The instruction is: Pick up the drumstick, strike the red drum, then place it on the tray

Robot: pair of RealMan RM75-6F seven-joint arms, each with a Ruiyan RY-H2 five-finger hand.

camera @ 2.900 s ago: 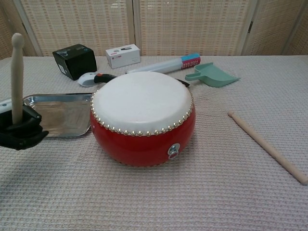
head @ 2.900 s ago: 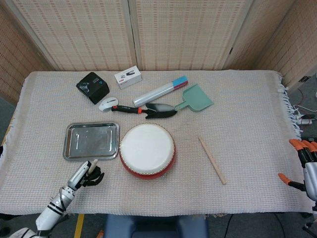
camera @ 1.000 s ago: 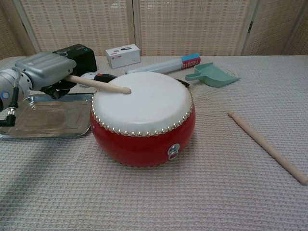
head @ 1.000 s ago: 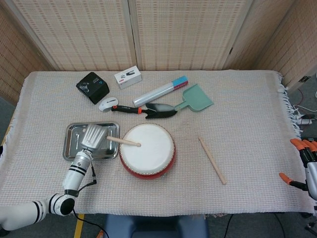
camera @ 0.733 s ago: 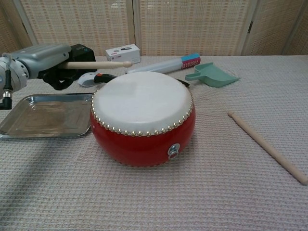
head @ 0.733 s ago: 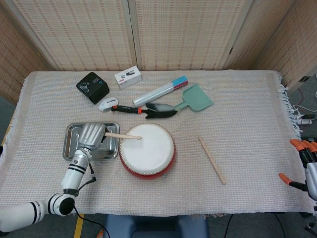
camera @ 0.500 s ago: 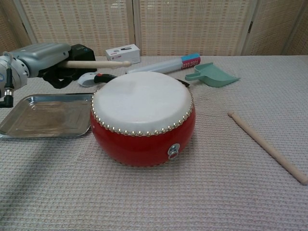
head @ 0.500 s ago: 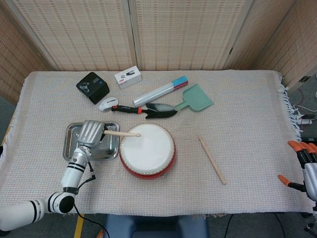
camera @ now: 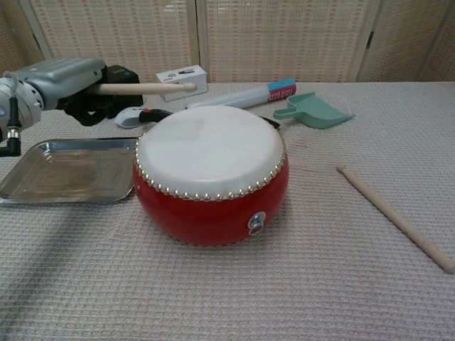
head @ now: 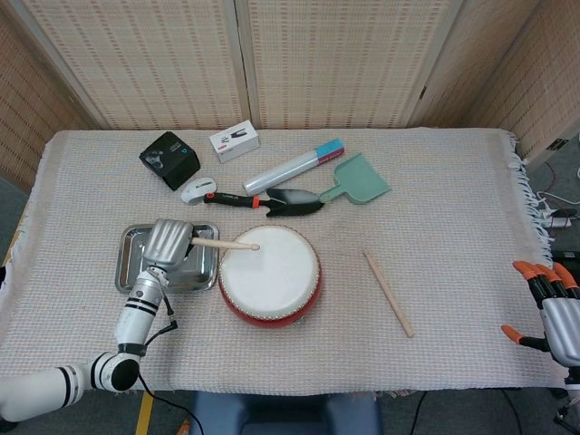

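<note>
My left hand (head: pixel 169 243) (camera: pixel 62 82) grips a wooden drumstick (head: pixel 227 244) (camera: pixel 146 88) by its butt end above the steel tray (head: pixel 133 272) (camera: pixel 43 177). The stick lies about level, its rounded tip above the left part of the red drum's (head: pixel 269 275) (camera: pixel 212 174) white skin, clear of it. A second wooden stick (head: pixel 388 293) (camera: pixel 394 216) lies on the cloth to the right of the drum. My right hand (head: pixel 550 313) shows at the right edge of the head view, fingers spread, holding nothing.
Behind the drum lie a black-and-red trowel (head: pixel 272 200), a white mouse (head: pixel 197 190), a rolled tube (head: pixel 294 166), a green scoop (head: pixel 359 180), a black box (head: pixel 169 159) and a small white box (head: pixel 235 140). The cloth-covered table ends just before me.
The drumstick's tip rested on the drum skin a second ago; my left hand has since lifted it off and holds it level above the drum. The right hand shifted slightly.
</note>
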